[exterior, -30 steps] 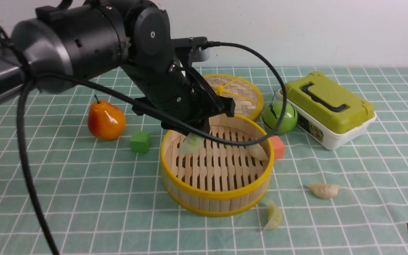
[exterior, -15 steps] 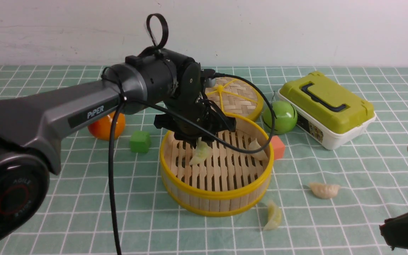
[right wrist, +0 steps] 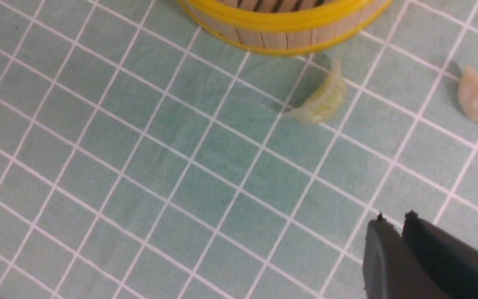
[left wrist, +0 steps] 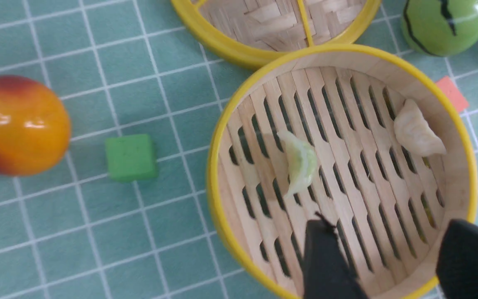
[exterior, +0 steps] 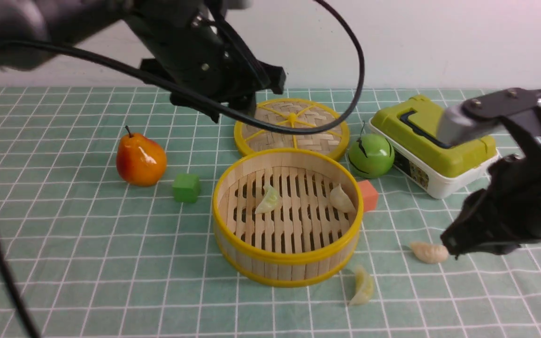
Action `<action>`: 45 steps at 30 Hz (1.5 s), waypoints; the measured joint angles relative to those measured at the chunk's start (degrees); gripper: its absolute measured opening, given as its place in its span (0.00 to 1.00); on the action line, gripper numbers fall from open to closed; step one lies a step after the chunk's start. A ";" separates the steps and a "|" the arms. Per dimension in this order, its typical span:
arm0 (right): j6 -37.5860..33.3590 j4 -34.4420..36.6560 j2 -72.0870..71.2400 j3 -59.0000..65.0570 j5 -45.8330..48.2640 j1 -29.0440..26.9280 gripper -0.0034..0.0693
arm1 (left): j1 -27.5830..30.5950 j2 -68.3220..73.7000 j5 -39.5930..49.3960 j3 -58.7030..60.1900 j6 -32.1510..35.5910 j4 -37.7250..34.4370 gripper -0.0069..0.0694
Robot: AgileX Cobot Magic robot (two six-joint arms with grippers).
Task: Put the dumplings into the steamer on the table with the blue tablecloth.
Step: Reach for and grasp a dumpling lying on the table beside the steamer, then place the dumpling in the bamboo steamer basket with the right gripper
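The steamer (exterior: 285, 256) stands mid-table on the grid cloth (exterior: 87, 263). A pale green dumpling (exterior: 268, 199) and a cream dumpling (exterior: 342, 199) lie on its slatted floor, as the left wrist view shows (left wrist: 301, 162) (left wrist: 417, 135). Another cream dumpling (exterior: 429, 252) and a pale green one (exterior: 362, 286) lie on the cloth to its right and front. My left gripper (left wrist: 384, 224) is open and empty, raised above the steamer's back (exterior: 247, 103). My right gripper (exterior: 446, 244) is shut and empty (right wrist: 393, 216), its tip just right of the cream dumpling on the cloth.
The woven lid (exterior: 291, 126) lies behind the steamer. A green apple (exterior: 371, 155), an orange cube (exterior: 369, 195) and a green-lidded box (exterior: 432, 141) are to the right. A pear (exterior: 140, 159) and a green cube (exterior: 186, 188) are to the left.
My left gripper let go of the pale green dumpling in the steamer and rose up and back. My right arm came in from the lower right toward the cream dumpling on the cloth.
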 joint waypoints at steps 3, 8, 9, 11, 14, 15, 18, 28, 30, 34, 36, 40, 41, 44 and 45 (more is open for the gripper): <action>2.95 -2.03 5.84 -2.08 -2.43 4.02 0.15 | 0.00 -7.99 0.01 8.72 -0.05 1.07 0.28; 14.37 -7.36 14.04 -2.63 -6.46 5.39 0.24 | 0.00 -21.10 -1.95 26.05 -0.05 1.21 0.07; 16.39 -8.39 15.19 -2.63 -6.94 5.31 0.28 | 0.00 -23.94 -2.76 28.97 -0.05 1.14 0.07; 19.22 -9.97 17.99 -2.63 -8.21 5.14 0.40 | 0.00 -29.32 -5.22 36.19 -0.17 0.86 0.07; 21.96 -10.37 21.22 -2.65 -11.42 5.14 0.61 | 0.00 -35.71 -7.97 43.14 -0.65 -0.14 0.07; 22.53 -10.37 21.83 -2.65 -12.46 5.14 0.66 | 0.00 -37.58 -8.52 45.04 -0.84 -0.45 0.07; 23.73 -10.27 25.15 -2.77 -15.92 5.14 0.82 | 0.00 -41.61 -9.21 49.46 -1.21 -1.33 0.07; 23.91 -7.16 32.63 -2.77 -20.70 5.14 0.78 | 0.00 -47.04 -9.79 54.56 -1.40 -2.00 0.07; 23.91 -7.16 32.71 -2.83 -19.73 5.27 0.68 | 0.00 -46.98 -10.08 54.56 -1.40 -2.05 0.07; 23.91 -7.49 32.71 -2.86 -18.24 5.66 0.44 | 0.00 -46.98 -10.34 54.58 -1.40 -2.05 0.07; 23.91 -8.28 32.71 -2.99 -17.85 5.87 0.32 | 0.00 -46.98 -10.54 54.58 -1.40 -2.05 0.07; 23.91 -9.11 31.69 -4.10 -14.78 5.91 0.33 | 0.00 -46.98 -10.53 54.63 -1.40 -2.39 0.07; 23.75 -9.25 30.30 -5.51 -12.15 5.91 0.33 | 0.00 -46.98 -10.42 54.63 -1.40 -2.55 0.07; 21.37 -9.25 26.62 -11.70 -7.78 5.91 0.33 | 0.00 -46.98 -10.13 54.63 -1.40 -2.85 0.07; 20.26 -9.06 26.07 -14.69 -6.98 5.91 0.33 | 0.00 -46.98 -10.13 54.63 -1.40 -2.91 0.07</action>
